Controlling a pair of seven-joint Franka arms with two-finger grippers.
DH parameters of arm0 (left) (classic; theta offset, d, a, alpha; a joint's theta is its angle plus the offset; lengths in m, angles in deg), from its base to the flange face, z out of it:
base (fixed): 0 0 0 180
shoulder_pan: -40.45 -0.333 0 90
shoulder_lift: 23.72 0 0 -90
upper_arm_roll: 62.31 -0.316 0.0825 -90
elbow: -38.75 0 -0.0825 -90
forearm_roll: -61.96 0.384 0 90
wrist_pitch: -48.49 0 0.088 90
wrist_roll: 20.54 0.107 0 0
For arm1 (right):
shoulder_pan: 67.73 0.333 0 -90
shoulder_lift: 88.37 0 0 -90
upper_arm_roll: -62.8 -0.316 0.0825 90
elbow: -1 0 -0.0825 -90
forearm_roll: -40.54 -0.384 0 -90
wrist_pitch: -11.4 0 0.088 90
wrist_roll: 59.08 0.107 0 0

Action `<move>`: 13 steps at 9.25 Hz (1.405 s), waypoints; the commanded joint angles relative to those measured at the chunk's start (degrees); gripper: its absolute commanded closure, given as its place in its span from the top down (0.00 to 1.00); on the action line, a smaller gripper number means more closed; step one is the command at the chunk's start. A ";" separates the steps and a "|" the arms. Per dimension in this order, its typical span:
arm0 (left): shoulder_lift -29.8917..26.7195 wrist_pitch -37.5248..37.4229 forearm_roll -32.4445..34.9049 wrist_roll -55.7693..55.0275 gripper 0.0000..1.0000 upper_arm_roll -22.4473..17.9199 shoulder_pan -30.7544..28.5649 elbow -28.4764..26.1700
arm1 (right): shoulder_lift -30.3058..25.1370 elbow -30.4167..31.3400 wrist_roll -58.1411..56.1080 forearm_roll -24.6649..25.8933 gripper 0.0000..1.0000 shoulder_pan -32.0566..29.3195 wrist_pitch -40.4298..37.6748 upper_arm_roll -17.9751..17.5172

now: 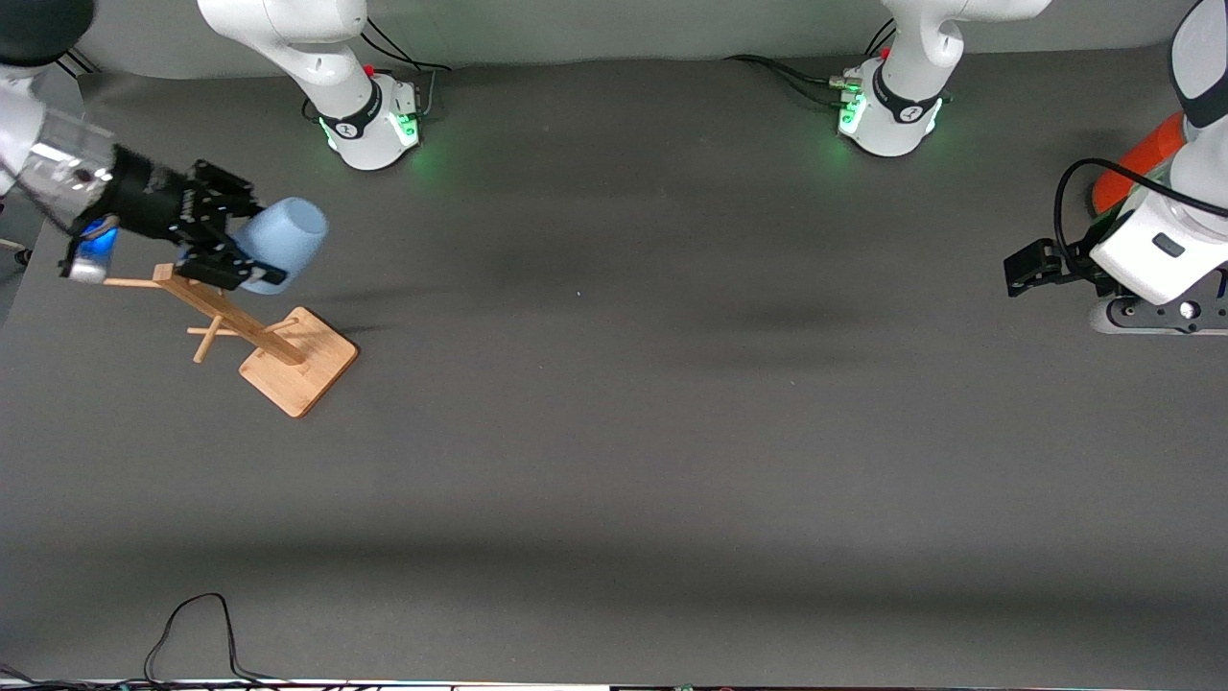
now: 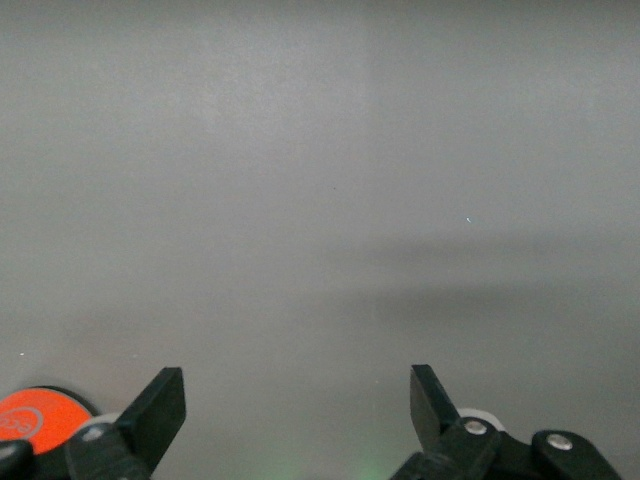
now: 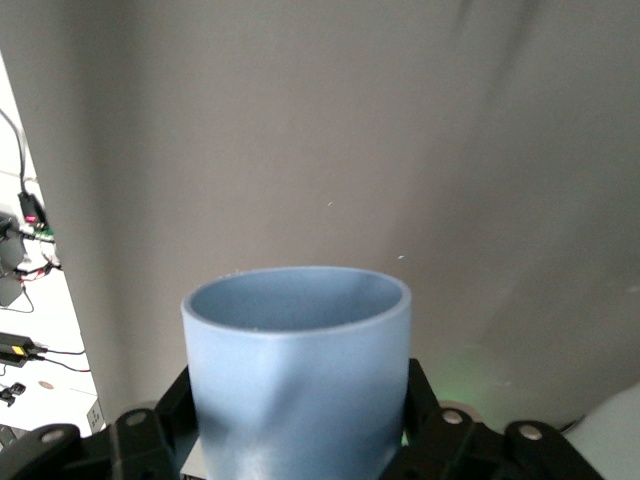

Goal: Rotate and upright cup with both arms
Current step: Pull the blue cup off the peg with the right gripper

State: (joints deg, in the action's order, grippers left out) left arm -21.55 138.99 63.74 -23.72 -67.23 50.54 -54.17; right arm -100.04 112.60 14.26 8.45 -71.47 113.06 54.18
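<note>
Clamping the cup [image 1: 284, 240] over the wooden rack [image 1: 257, 331], the right end effector [image 1: 227, 247] grips tight — left end effector [image 2: 298, 410] waits, fingers apart.

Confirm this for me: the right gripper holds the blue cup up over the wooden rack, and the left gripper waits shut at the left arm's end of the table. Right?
Not quite. The left gripper is open, not shut: the left wrist view shows its fingers standing wide apart with nothing between them. The rest holds: the right gripper is shut on the blue cup over the wooden rack, and the left arm waits at its own end.
</note>
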 commanded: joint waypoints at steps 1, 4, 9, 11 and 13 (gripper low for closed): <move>-1.03 -1.20 -0.73 0.20 1.00 -0.26 0.37 0.29 | 2.08 -2.69 7.74 -0.08 0.63 -0.04 5.97 -8.31; -2.60 0.55 -0.73 -0.24 1.00 -0.09 1.15 -1.20 | 6.29 -5.41 15.20 4.64 0.63 -0.04 13.97 -19.20; -6.48 11.02 -0.56 0.64 1.00 -0.09 0.98 -10.53 | 20.09 -13.16 39.03 33.37 0.63 0.74 20.23 -37.15; -6.13 9.79 -0.56 0.81 1.00 -0.09 0.90 -9.21 | 25.00 -12.98 47.46 42.51 0.63 3.98 22.00 -37.87; -5.95 9.61 -0.56 0.81 1.00 -0.09 0.81 -9.12 | 30.80 -12.81 55.45 53.83 0.63 8.90 22.00 -37.87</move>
State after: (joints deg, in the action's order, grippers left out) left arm -26.56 148.88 63.29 -23.72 -67.04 51.04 -62.63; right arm -74.35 101.88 63.81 55.61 -65.66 134.96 16.58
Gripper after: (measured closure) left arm 0.000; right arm 0.194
